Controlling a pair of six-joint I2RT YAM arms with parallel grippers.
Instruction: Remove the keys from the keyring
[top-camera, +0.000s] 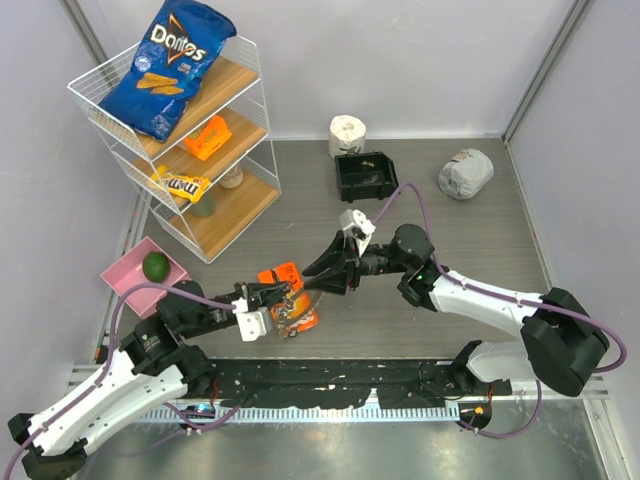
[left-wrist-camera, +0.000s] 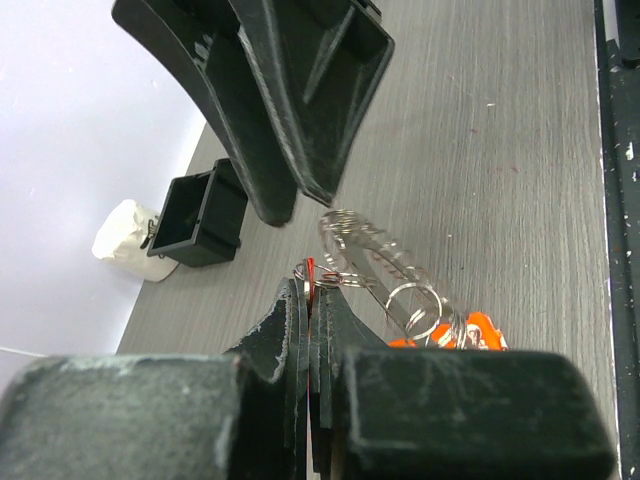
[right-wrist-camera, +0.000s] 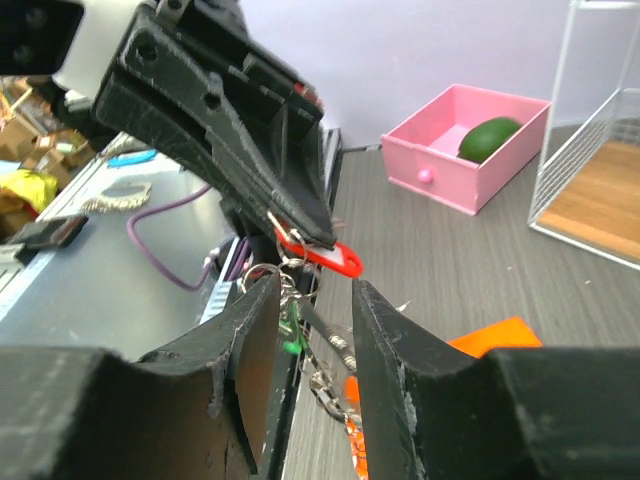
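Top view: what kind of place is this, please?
Probably a robot lab test cell: plain walls enclose one table, the left arm and right arm are mounted at its near edge, and a wire shelf holds snacks.

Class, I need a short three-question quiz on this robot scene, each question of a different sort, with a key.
1. True or false: the left gripper is shut on the bunch of keys.
2. What lies in the pink tray? A. a green fruit B. a toilet roll C. a bag of crisps
3. Fill the gap: the jaws of the right gripper stand ____, with the hanging keys just beyond their tips.

Key: 1 true; 2 A; 3 open.
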